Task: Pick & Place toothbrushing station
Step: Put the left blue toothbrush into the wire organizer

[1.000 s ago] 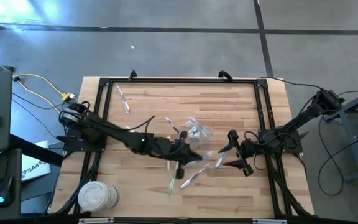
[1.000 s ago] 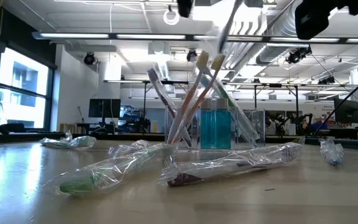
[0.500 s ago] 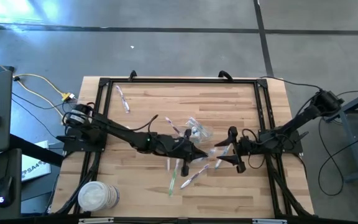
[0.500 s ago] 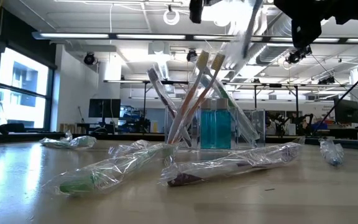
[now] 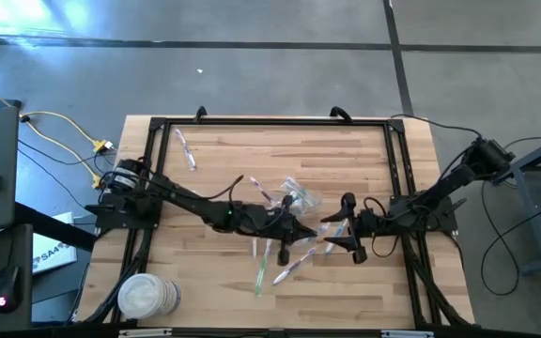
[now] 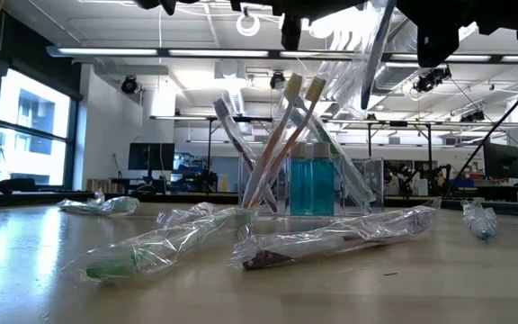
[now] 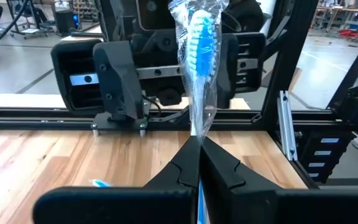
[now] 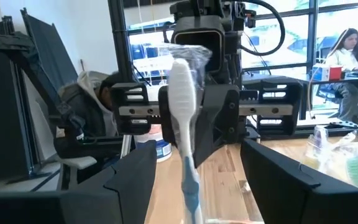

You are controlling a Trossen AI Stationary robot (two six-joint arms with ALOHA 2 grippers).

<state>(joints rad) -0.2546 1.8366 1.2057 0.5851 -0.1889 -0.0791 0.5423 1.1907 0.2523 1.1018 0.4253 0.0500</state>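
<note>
left wrist view, left gripper [image 7: 199, 163] clamped on wrapped blue toothbrush [image 7: 199, 46], right gripper [image 8: 191, 180] spread wide

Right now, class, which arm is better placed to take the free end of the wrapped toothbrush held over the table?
Probably the right. The left gripper is already shut on the wrapped toothbrush, holding it up. The right gripper faces it, open, with the brush head between its spread fingers.

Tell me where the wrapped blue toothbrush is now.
The blue toothbrush in clear plastic wrap is held upright in the left gripper, mid-table in the high view, facing the right gripper, beside the small transparent plastic container.
</note>
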